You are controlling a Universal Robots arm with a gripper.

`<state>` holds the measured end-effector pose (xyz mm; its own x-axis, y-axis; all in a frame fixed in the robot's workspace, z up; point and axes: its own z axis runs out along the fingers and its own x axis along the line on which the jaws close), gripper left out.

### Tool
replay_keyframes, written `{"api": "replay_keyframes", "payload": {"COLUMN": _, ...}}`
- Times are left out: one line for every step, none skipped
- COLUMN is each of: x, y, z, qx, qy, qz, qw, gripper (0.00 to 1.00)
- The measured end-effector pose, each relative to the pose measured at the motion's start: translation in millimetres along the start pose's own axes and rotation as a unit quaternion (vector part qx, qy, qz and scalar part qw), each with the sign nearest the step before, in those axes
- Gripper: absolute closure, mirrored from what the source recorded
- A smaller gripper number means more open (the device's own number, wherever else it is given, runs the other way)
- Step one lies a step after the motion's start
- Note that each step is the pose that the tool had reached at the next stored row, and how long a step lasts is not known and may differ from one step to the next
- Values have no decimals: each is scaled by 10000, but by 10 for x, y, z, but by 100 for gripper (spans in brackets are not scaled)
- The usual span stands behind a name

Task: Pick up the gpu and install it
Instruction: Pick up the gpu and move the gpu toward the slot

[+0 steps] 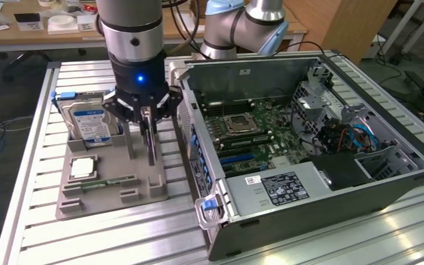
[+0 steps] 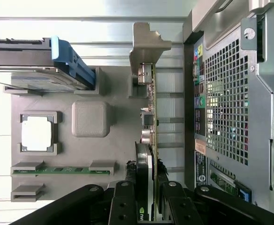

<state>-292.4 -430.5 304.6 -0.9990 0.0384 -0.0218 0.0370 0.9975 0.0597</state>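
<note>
Jaws clamped narrow on thin black gpu card (image 2: pixel 152 93), upright above grey plastic tray (image 2: pixel 123 93); best lifted straight, no twisting.

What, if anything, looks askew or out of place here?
Nothing stands out. The thin black-faced expansion card with silver bracket hangs straight above the grey parts tray, the gripper closed on it. The silver hard drive with blue label and narrow green memory stick sit squarely in their holders.

The gpu (image 2: pixel 151 93) in the black gripper (image 2: pixel 149 180) has a silver bracket (image 2: pixel 146 44); beside it, grey tray (image 2: pixel 123 93), blue-labelled hard drive (image 1: pixel 93 122), green memory stick (image 2: pixel 62 171).
</note>
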Motion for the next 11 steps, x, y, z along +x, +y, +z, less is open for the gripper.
{"api": "replay_keyframes", "payload": {"x": 0, "y": 1, "z": -14, "qx": 0, "qy": 0, "qz": 0, "qw": 10000, "gripper": 73}}
{"api": "replay_keyframes", "payload": {"x": 0, "y": 2, "z": -27, "qx": 0, "qy": 0, "qz": 0, "qw": 10000, "gripper": 73}}
{"api": "replay_keyframes", "payload": {"x": -1, "y": 2, "z": -40, "qx": 0, "qy": 0, "qz": 0, "qw": 10000, "gripper": 73}}
{"api": "replay_keyframes", "payload": {"x": -1, "y": 3, "z": -55, "qx": 0, "qy": 0, "qz": 0, "qw": 10000, "gripper": 73}}
{"api": "replay_keyframes", "payload": {"x": -2, "y": 4, "z": -71, "qx": 0, "qy": 0, "qz": 0, "qw": 10000, "gripper": 73}}
{"api": "replay_keyframes", "payload": {"x": -2, "y": 5, "z": -88, "qx": 0, "qy": 0, "qz": 0, "qw": 10000, "gripper": 73}}
{"api": "replay_keyframes", "payload": {"x": -2, "y": 6, "z": -105, "qx": -1, "qy": 0, "qz": 0, "qw": 10000, "gripper": 73}}
{"api": "replay_keyframes", "payload": {"x": -3, "y": 7, "z": -122, "qx": -1, "qy": 0, "qz": 0, "qw": 10000, "gripper": 73}}
{"api": "replay_keyframes", "payload": {"x": -3, "y": 8, "z": -140, "qx": -1, "qy": 0, "qz": 0, "qw": 10000, "gripper": 73}}
{"api": "replay_keyframes", "payload": {"x": -3, "y": 9, "z": -157, "qx": -1, "qy": 0, "qz": 0, "qw": 10000, "gripper": 73}}
{"api": "replay_keyframes", "payload": {"x": -4, "y": 10, "z": -174, "qx": -1, "qy": 0, "qz": 0, "qw": 10000, "gripper": 73}}
